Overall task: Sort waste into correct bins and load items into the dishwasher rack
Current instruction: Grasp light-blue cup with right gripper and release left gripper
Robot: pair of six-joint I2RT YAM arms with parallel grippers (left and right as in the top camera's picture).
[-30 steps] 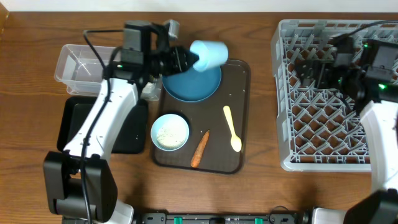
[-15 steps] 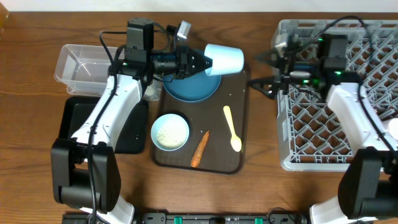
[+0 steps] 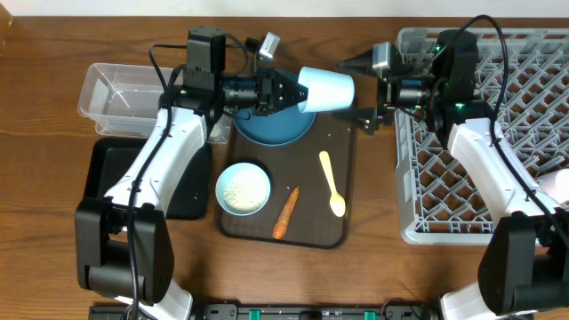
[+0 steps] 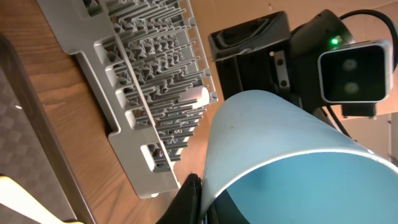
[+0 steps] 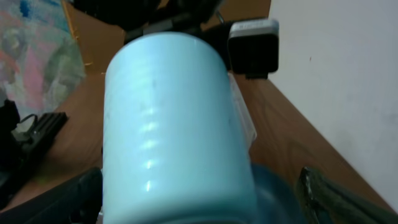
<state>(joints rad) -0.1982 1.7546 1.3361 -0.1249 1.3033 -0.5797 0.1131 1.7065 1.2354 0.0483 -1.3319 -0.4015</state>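
Left gripper (image 3: 289, 92) is clamped on the rim of the light-blue cup (image 3: 326, 90), holding it sideways in the air above the top right corner of the brown serving tray (image 3: 348, 213). The fingertips are mostly buried at the cup's mouth. The left wrist view catches both dark fingers (image 4: 189, 200) at the bottom edge. In the right wrist view the cup (image 5: 174, 124) fills the middle and the fingers (image 5: 59, 198) are blurry lumps in the corners. Can't tell if they touch it. Right gripper (image 3: 352, 92) is spread wide around the cup's base. A second ago that arm sat back over the dishwasher rack (image 3: 407, 209) and the cup hung further left over the dark-blue bowl (image 3: 267, 129).
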